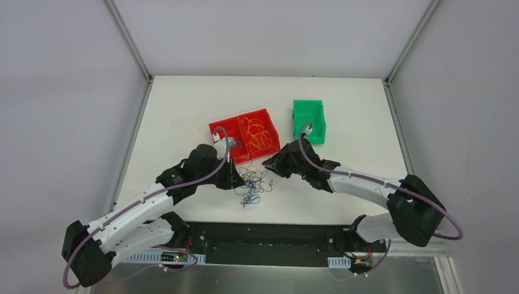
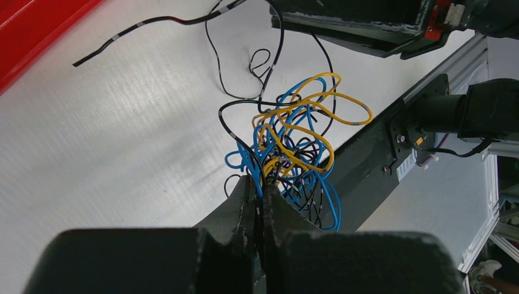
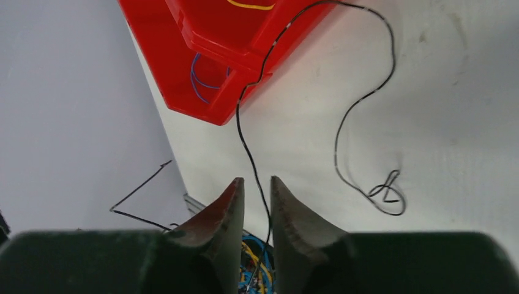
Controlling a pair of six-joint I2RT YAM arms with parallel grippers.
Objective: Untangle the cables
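Observation:
The cables (image 1: 253,184) lie as a loose tangle of blue, yellow and black wires on the white table, between my two grippers. My left gripper (image 1: 237,177) is at the tangle's left edge. In the left wrist view it (image 2: 259,184) is shut on blue and black strands of the tangle (image 2: 294,141). My right gripper (image 1: 269,164) is at the tangle's upper right. In the right wrist view it (image 3: 257,184) is a little open, and a thin black cable (image 3: 385,193) runs through the gap between the jaws, from the tangle below toward the red bin (image 3: 208,37).
Two joined red bins (image 1: 227,131) stand just behind the tangle; one holds yellow cables (image 1: 257,131), the other shows blue ones (image 3: 199,79). A green bin (image 1: 309,120) stands to the right. The table's near edge and a black rail (image 1: 275,236) lie close below the tangle.

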